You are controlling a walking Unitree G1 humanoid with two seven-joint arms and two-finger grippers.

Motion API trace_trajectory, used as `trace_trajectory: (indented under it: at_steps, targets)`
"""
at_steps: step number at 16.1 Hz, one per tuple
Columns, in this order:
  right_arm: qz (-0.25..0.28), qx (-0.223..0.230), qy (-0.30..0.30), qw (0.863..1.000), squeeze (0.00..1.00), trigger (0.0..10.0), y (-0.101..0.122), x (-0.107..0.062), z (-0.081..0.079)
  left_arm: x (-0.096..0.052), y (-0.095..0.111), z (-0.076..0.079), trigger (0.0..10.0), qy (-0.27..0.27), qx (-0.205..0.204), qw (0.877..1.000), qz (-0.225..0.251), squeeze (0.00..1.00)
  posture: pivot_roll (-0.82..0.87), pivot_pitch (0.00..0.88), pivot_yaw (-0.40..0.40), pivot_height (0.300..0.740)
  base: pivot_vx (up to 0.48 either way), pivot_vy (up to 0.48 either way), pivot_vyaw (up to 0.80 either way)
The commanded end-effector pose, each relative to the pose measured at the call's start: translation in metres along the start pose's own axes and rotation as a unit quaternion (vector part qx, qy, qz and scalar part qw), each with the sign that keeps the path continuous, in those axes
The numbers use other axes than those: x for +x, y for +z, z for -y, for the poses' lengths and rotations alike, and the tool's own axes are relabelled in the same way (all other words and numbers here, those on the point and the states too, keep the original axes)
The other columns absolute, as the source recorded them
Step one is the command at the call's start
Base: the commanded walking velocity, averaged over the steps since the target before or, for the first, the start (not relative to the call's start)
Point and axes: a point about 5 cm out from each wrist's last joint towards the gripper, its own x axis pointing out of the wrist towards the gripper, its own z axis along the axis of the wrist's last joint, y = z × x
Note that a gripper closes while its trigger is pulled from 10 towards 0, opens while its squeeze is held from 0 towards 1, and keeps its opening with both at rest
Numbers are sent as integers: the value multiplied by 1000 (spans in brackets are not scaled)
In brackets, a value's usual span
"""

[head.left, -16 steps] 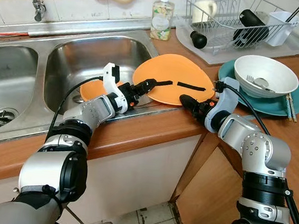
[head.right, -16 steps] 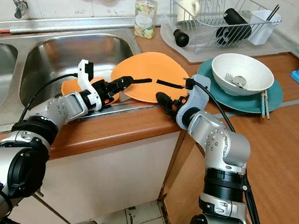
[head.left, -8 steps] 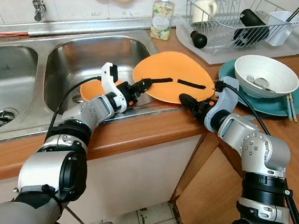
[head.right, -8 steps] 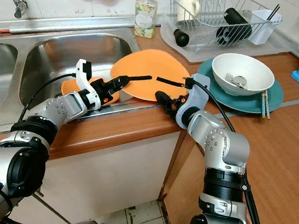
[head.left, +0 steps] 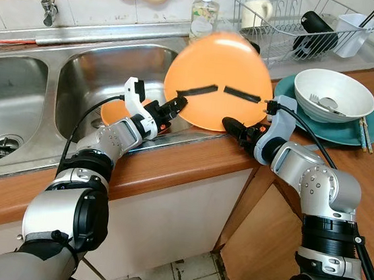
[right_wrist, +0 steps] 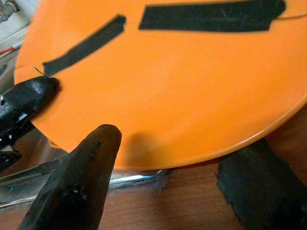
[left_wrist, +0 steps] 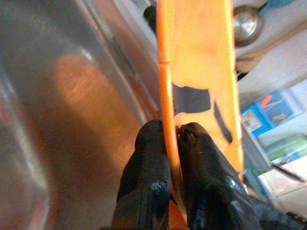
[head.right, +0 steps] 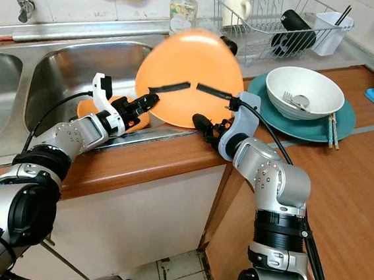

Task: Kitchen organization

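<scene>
From the left eye view, a round orange plate point(head.left: 218, 80) is tilted up on edge over the sink's point(head.left: 100, 79) right rim, its face marked by two black tape strips point(head.left: 215, 90). The left gripper point(head.left: 175, 104) pinches the plate's lower left rim; the right gripper point(head.left: 233, 126) sits at its lower right rim. A teal plate point(head.left: 347, 129) with a white bowl point(head.left: 332, 93) lies right of the sink, and a dish rack point(head.left: 297, 25) stands behind them.

In the left wrist view, the two black fingers point(left_wrist: 152, 158) are closed tight on the plate's thin rim, one on each side.

In the right wrist view, the fingers point(right_wrist: 86, 167) are spread wide apart on either side of the plate's lower edge, gripping nothing.
</scene>
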Motion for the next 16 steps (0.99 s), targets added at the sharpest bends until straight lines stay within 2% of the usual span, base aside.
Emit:
trace_trajectory:
  at_steps: [1, 11, 12, 14, 16]
  targets:
    - [13, -5, 15, 1000, 0, 10000, 6, 0, -6, 1, 8, 4, 0, -4, 16, 1000, 5, 0, -111, 0, 78, 740, 0, 0, 0]
    - [14, -7, 16, 1000, 0, 10000, 7, 0, -6, 1, 9, 4, 0, -3, 14, 1000, 8, 0, -111, 0, 78, 740, 0, 0, 0]
    - [114, -128, 126, 977, 0, 10000, 34, -27, -42, -44, 76, -8, 0, 75, 68, 985, 142, 0, -105, 0, 75, 740, 0, 0, 0]
    - [117, -160, 132, 971, 0, 10000, 35, -30, -45, -57, 87, -13, 0, 106, 86, 977, 163, 0, -105, 0, 75, 740, 0, 0, 0]
    - [116, -166, 133, 970, 0, 10000, 34, -31, -46, -58, 87, -12, 0, 101, 84, 978, 163, 0, -98, 0, 77, 740, 0, 0, 0]
